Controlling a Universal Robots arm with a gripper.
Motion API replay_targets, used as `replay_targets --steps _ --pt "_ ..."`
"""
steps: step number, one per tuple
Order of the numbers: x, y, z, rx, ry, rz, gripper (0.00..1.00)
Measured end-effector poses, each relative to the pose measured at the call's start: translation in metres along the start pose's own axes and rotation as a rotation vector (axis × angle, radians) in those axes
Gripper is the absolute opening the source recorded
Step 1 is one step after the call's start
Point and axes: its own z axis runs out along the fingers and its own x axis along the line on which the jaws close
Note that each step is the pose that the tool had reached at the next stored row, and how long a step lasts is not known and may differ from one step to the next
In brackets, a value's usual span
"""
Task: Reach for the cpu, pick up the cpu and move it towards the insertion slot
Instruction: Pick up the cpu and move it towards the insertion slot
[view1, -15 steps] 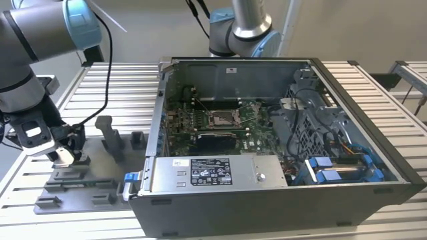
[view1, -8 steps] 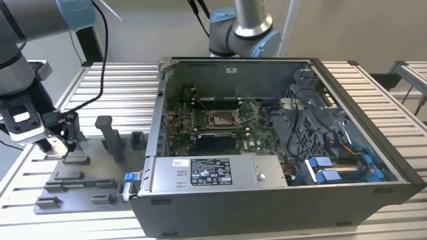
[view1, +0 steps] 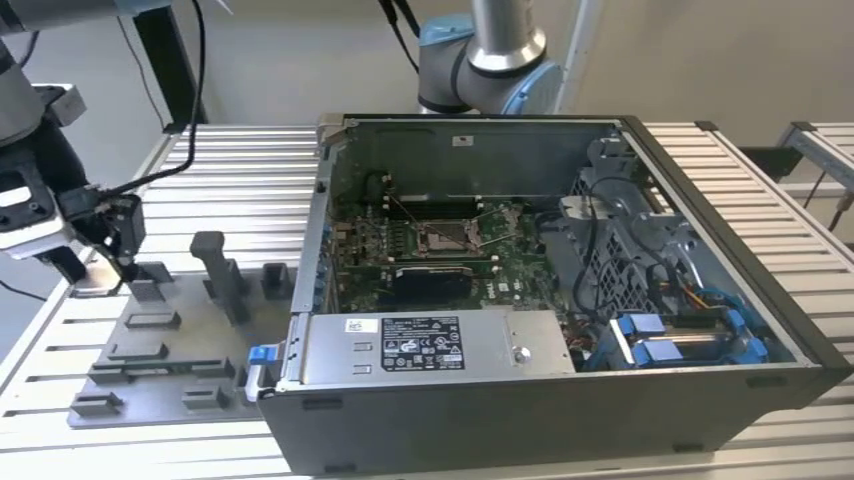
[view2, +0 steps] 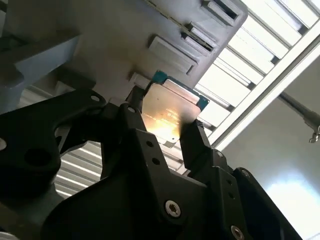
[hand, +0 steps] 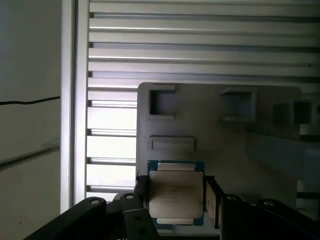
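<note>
The cpu (hand: 175, 192), a small square chip with a pale metal top and a green rim, sits between my gripper's (hand: 176, 197) two black fingers. They press against its opposite edges. The second wrist view shows the cpu (view2: 169, 107) the same way, held in the gripper (view2: 162, 127) just over the grey tray (view2: 100, 30). In the exterior view my gripper (view1: 104, 275) hangs low at the tray's (view1: 160, 350) far corner, on the exterior view's left. The insertion slot (view1: 447, 237), with its silver frame, lies on the green board inside the open computer case, well off to the exterior view's right.
Upright grey fixture blocks (view1: 220, 275) stand on the tray between my gripper and the case wall (view1: 320, 230). A power supply box (view1: 427, 345) fills the case's near side, and cables and blue drive clips (view1: 667, 335) crowd its right. The table is made of slatted aluminium rails (view1: 240, 170).
</note>
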Motion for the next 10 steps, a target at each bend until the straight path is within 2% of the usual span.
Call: replay_targets --steps 10 --pt "0.0001 0.0017 -0.046 -0.0001 -0.0001 0.0 0.0"
